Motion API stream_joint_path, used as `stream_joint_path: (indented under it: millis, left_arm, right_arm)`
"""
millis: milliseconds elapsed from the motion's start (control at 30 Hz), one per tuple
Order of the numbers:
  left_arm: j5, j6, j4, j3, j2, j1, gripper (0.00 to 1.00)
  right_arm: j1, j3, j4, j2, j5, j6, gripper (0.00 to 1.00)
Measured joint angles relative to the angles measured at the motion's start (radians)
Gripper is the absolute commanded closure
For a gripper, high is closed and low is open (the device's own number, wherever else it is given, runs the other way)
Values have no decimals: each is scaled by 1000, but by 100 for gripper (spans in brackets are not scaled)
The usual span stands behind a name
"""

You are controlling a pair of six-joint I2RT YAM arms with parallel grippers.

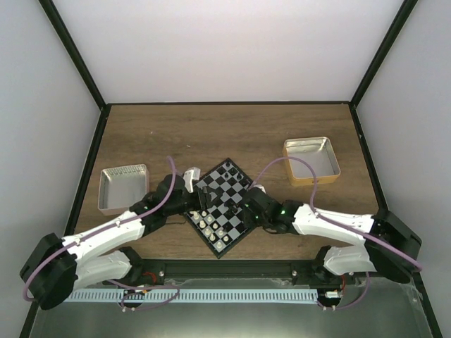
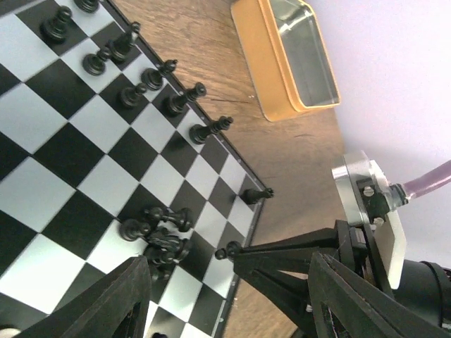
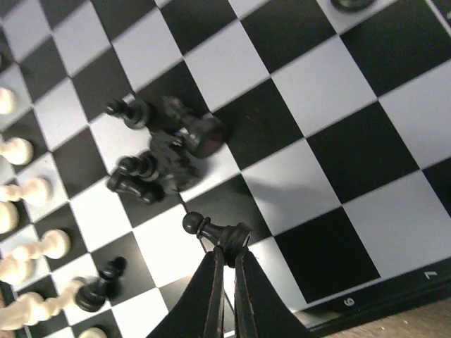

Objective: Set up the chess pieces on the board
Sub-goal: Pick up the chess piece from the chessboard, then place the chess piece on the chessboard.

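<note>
The board [image 1: 227,189] lies turned like a diamond between the arms. My right gripper [image 3: 225,255] is shut on the base of a black pawn [image 3: 213,230] and holds it tilted over the board's near corner squares. The same pawn [image 2: 230,250] shows in the left wrist view at the tip of the right fingers. A heap of fallen black pieces [image 3: 165,144] lies on the middle squares. Black pieces [image 2: 176,100] stand in a row along one edge. White pieces [image 3: 15,198] stand on the opposite side. My left gripper [image 2: 225,310] is open and empty over the board.
A tan-rimmed metal tray [image 1: 311,160] stands on the table at the back right and also shows in the left wrist view [image 2: 289,56]. A pink-rimmed tray [image 1: 123,187] stands at the left. Both grippers [image 1: 246,204] are close together over the board.
</note>
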Motion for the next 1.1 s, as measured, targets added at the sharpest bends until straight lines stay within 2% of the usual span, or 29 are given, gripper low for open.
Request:
stream_joint_path:
  millis: [200,367,667,900,1100]
  left_arm:
    - [64,-91,99,-22,18,0,37]
    - [110,-199,206,-62,40,0,44]
    - [206,-389,468,-113,212,-3,49]
    - [259,-454,599,-114,255,-6,58]
    - [274,-469,632,-114,275,-6,62]
  right_arm:
    - [0,-31,96,-63,3,0,99]
    - [0,-85,198,-139,-2,2,99]
    - [0,-130,347,-200,-20,20,99]
    - [0,-130,403,-200,-36,23,99]
    - [0,-130,422,-200,-50,23,99]
